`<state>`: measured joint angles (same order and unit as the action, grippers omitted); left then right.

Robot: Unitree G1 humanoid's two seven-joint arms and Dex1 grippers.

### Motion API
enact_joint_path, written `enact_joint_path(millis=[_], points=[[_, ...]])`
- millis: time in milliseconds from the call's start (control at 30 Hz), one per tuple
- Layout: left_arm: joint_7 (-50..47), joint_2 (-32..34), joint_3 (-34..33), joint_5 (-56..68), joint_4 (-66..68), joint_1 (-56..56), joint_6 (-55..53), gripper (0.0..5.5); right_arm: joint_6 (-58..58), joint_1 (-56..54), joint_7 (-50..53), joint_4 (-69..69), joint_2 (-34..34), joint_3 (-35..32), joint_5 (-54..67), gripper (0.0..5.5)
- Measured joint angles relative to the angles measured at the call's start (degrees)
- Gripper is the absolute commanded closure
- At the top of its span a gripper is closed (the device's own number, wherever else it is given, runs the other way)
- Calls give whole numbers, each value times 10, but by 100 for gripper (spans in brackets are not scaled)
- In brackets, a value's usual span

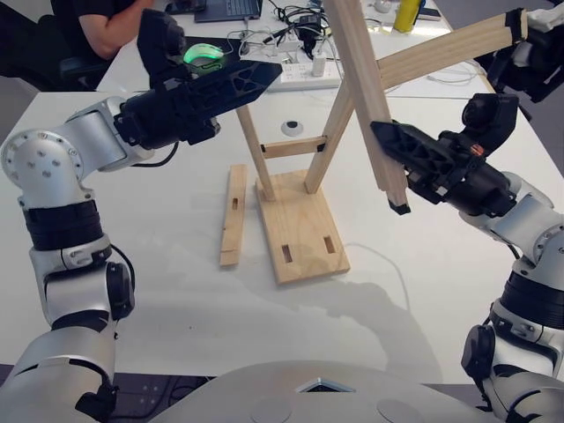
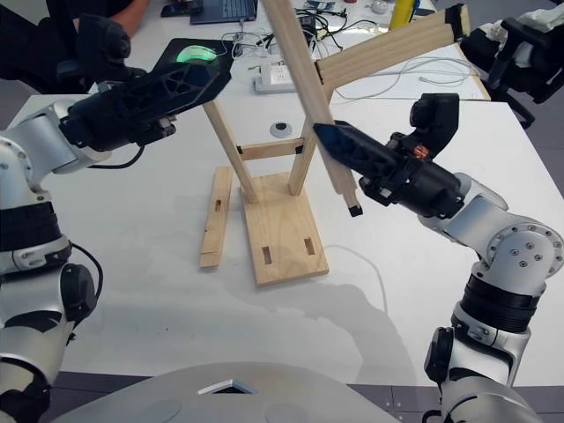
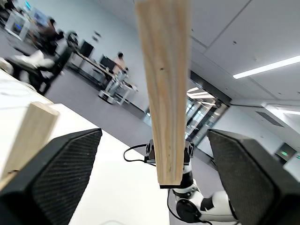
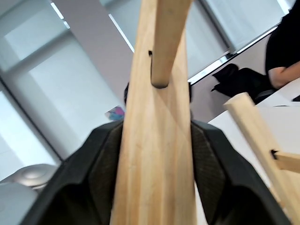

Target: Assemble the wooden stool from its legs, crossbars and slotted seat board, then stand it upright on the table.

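Observation:
The slotted seat board (image 1: 300, 231) lies flat on the white table. Two legs (image 1: 256, 152) stand in it, joined by a short crossbar (image 1: 293, 147). A loose slotted wooden piece (image 1: 233, 214) lies just left of the board. My right gripper (image 1: 392, 159) is shut on another leg (image 1: 363, 79), held steeply above the board's right side, with a second wooden piece (image 1: 445, 48) joined to it and slanting up to the right. My left gripper (image 1: 251, 79) hovers open above the top of the left standing leg, touching nothing.
Behind the board is a round hole (image 1: 292, 128) in the table. The far edge holds a power strip (image 1: 304, 75) with cables, a green-lit mouse (image 1: 204, 55), a laptop (image 1: 227, 9) and a yellow bottle (image 1: 407, 13). Bare table lies in front of the board.

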<state>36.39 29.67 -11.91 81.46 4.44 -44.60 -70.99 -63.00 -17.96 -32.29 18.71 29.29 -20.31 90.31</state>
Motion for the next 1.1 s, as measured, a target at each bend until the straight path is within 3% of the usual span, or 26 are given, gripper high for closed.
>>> enact_joint_path(millis=[300,933,1100], points=[[18,-12,6,16,59,-53,-53,133,23,47,-43,32,3,38,-22,340],[48,-13,19,-33,41,-56,-78,133,51,67,-78,59,30,90,-90,340],[67,-8,21,-51,41,-56,-84,203,52,67,-78,59,35,90,-88,340]])
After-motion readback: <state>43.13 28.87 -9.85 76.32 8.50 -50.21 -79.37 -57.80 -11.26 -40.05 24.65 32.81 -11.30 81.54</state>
